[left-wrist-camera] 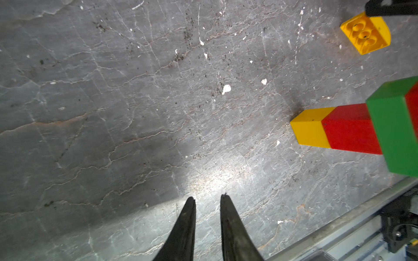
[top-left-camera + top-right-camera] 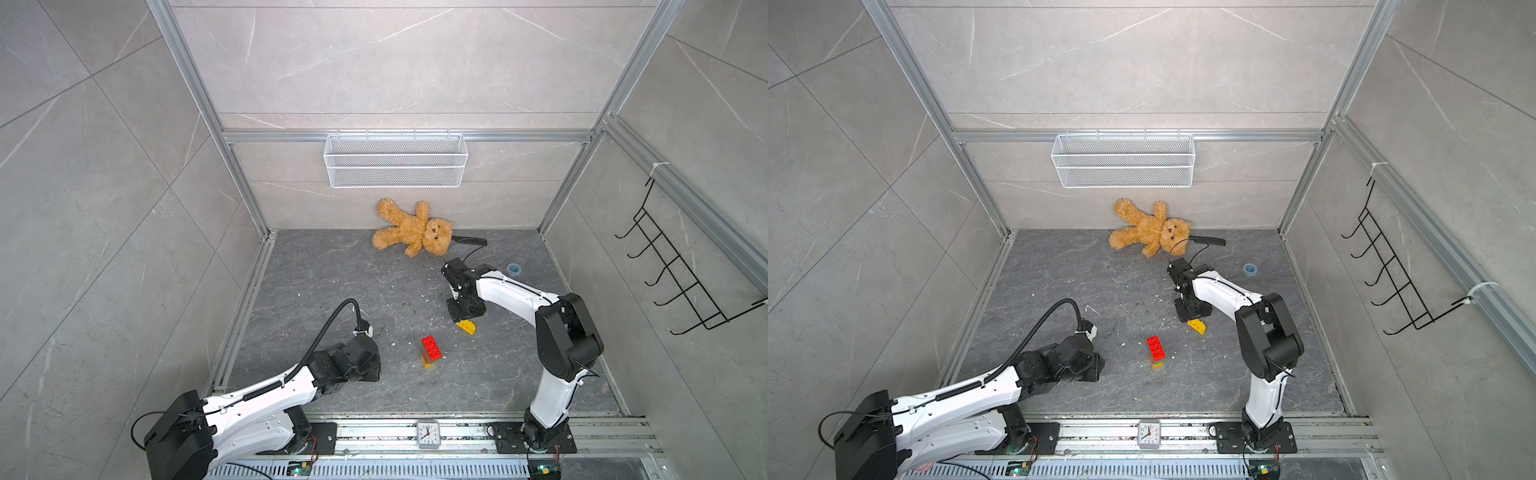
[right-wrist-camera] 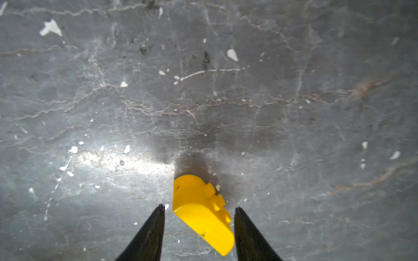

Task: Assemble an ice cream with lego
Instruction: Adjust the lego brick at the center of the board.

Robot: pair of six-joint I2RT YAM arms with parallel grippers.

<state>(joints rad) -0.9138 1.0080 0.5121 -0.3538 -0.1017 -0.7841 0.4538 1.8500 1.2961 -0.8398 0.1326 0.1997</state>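
Both top views: the part-built ice cream stack stands upright mid-table, red layer uppermost. The rounded yellow brick lies on its side, apart from the stack.
Left wrist: left claw tips narrowly parted, nothing between them, clear of the stack.
Right wrist: right claw open, straddling the rounded yellow brick. Small gap either side, no grip.

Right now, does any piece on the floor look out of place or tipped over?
Yes. The rounded yellow brick lies tipped on its side, apart from the brick stack, between the open jaws of the right pincer. A teddy bear sprawls by the back wall.
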